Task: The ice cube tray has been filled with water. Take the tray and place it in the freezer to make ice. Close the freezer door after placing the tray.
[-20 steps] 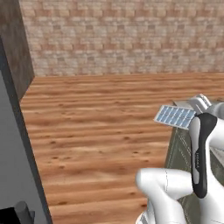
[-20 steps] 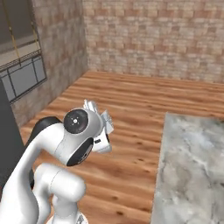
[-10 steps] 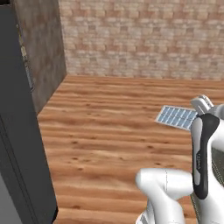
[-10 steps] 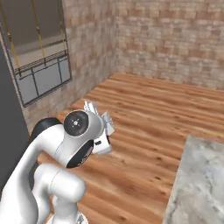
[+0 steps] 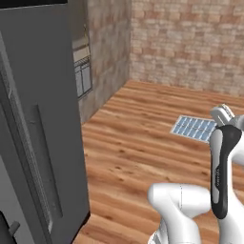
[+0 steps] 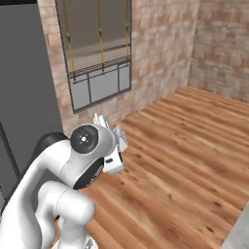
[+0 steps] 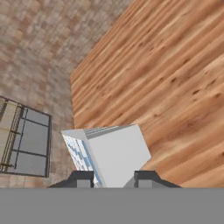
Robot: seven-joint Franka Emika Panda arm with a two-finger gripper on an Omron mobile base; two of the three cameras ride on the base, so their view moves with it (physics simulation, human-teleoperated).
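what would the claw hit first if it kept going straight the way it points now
The claw is shut on the ice cube tray, which sticks out ahead of it. Beyond the tray, the line seems to lead to the wooden floor near the brick wall, though depth is hard to judge.

The flat white ice cube tray with pale-blue cells (image 5: 194,127) is partly hidden behind the white robot arm at its right end in the left base view. In the right base view, only a sliver of the tray (image 6: 119,137) shows past the arm's round joint. The hand view cuts the tray (image 7: 114,153) off at its lower end, between the two dark finger tips (image 7: 83,178). The tall grey door with a long bar handle (image 5: 43,143) runs off the left base view's bottom and left edges.
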